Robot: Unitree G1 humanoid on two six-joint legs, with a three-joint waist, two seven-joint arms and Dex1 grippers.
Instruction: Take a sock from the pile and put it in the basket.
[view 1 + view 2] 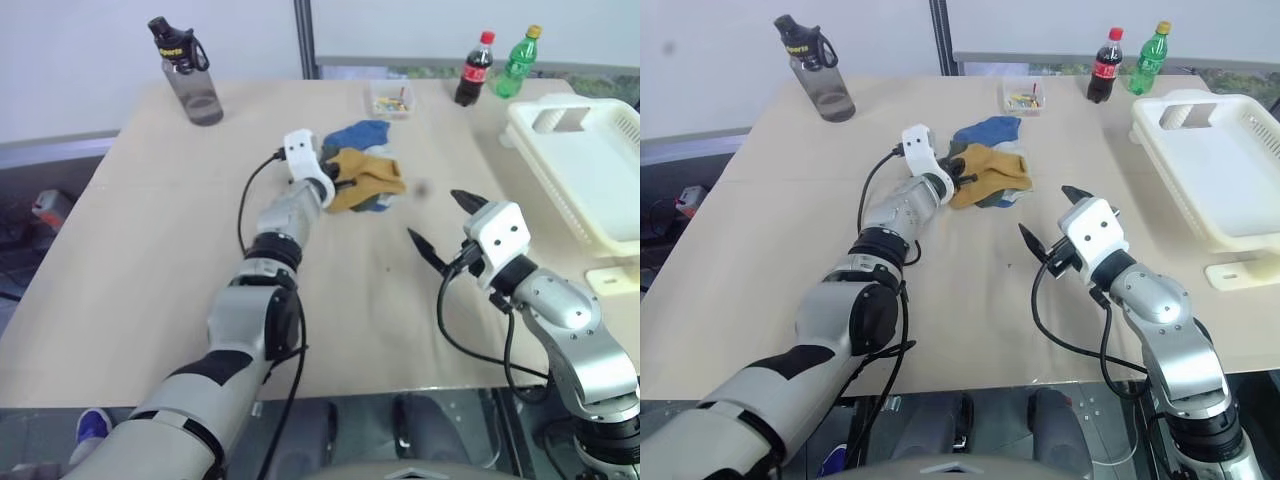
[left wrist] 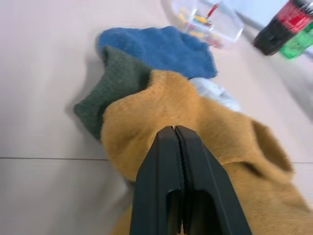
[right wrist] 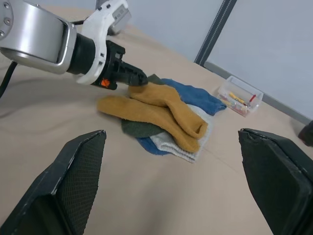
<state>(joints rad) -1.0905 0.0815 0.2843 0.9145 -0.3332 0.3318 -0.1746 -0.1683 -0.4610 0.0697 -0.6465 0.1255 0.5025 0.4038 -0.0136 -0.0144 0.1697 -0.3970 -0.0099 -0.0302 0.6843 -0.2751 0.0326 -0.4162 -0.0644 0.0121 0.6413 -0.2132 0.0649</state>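
A pale beige worktop (image 1: 150, 280) carried everything. Near its far middle lay the pile (image 1: 365, 175) of socks, a mustard one on top of blue, dark green and pale grey ones. Just beyond the pile sat a small clear box (image 1: 391, 99) holding small coloured items. A grey water bottle (image 1: 190, 75) stood upright at the far left. A cola bottle (image 1: 474, 68) and a green bottle (image 1: 518, 62) stood side by side at the far right. The basket (image 1: 590, 175) rested along the right edge.

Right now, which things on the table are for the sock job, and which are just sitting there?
For the job: sock pile; mustard sock, under left gripper; cream basket.

Just sitting there: grey water bottle; small clear box; cola bottle; green bottle.
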